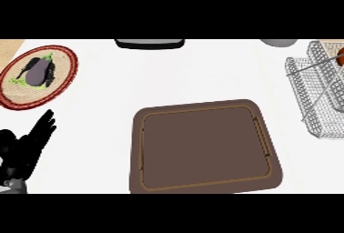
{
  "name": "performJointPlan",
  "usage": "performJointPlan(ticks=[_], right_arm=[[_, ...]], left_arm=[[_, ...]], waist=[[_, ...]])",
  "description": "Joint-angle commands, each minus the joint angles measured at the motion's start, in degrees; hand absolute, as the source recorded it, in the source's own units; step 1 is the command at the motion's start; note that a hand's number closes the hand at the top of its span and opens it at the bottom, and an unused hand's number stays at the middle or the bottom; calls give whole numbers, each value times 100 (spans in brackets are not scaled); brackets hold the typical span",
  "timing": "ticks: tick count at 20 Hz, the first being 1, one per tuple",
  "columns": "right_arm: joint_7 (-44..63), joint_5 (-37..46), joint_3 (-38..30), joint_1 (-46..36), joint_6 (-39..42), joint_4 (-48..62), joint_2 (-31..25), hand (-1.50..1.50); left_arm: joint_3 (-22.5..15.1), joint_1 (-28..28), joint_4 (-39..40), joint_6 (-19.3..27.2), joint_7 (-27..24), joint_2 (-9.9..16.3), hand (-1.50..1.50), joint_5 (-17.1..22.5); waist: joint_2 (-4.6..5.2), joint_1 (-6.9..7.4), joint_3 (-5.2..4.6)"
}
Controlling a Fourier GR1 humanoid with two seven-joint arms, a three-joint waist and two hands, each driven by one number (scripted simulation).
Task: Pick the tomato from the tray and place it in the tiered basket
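From the head view I see the brown tray [205, 148] lying on the white bench [201, 73] with nothing on it. The tomato [341, 57] shows as a red patch at the right edge, inside the wire tiered basket [316, 98], mostly cut off by the frame. My left hand [23, 148] rests at the lower left, its fingers [44, 124] straight and spread apart, pointing up and holding nothing. I cannot see my right hand anywhere. At the upper left a woven plate [62, 75] with a red rim carries an eggplant [39, 70] on some green leaves.
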Motion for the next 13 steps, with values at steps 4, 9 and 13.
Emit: performJointPlan(ticks=[4,9,13], right_arm=[[120,-1128,-1287,79,716,485,-1012,-150],[-624,-2013,-2245,835,1126,847,-1610,-150],[-1134,-2412,-2614,1567,2163,1226,-2199,-150]], left_arm=[[48,11,-46,-4,181,56,0,26],[159,203,137,50,-56,-7,0,49],[125,119,44,10,112,-1,0,86]], waist=[[-14,-122,-3],[-26,-242,3],[-10,-199,1]])
